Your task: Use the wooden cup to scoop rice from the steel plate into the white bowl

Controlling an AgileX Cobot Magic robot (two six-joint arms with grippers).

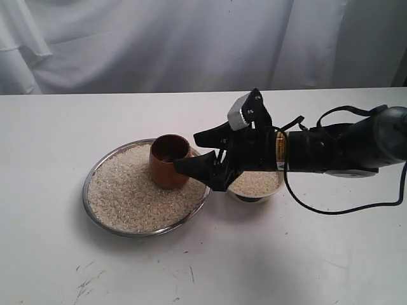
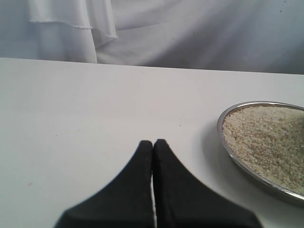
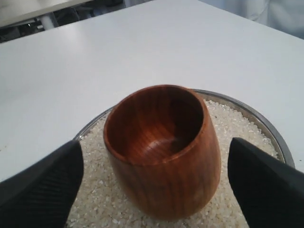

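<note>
The black fingers (image 3: 40, 190) of the right gripper (image 3: 155, 146) stand wide apart, one at each lower corner of the right wrist view, with nothing clamped. Between them, clear of both, stands the small reddish-brown wooden cup (image 3: 161, 156), upright, its dark inside showing no grains. It rests in the off-white rice (image 1: 130, 197) at the right side of the wide, shiny steel plate (image 1: 84, 197), left of centre in the exterior view. Just beside the plate's right edge sits the small cream-white bowl (image 1: 270, 190) (largely hidden under the gripper's body), and it holds rice too. The black right arm (image 1: 343, 149) reaches in from the right edge.

The left gripper (image 2: 153, 142) has its two black fingers pressed together on nothing, at the bottom centre of its wrist view, over the bare white table (image 2: 85, 109), with the plate's rim near on the right.
</note>
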